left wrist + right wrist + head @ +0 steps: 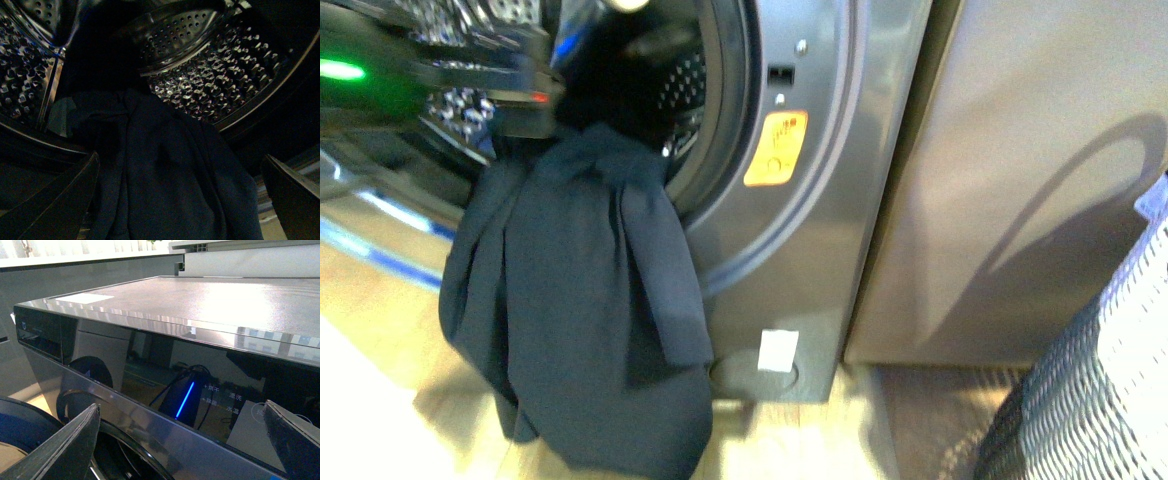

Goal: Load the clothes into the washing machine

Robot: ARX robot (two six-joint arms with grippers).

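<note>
The clothes, a long dark navy garment, hang limp out of the washing machine's round porthole, reaching down to the floor. Their upper end lies over the porthole rim inside the perforated steel drum. My left arm reaches into the porthole from the upper left. In the left wrist view the left gripper is open just above the navy clothes, its fingers wide apart on either side of the fabric. My right gripper is open and empty, up by the washer's glossy control panel.
A plain grey-beige cabinet stands against the washer's right side. A white woven basket is at the lower right. The washer's open door shows at the left edge. Light wooden floor lies in front.
</note>
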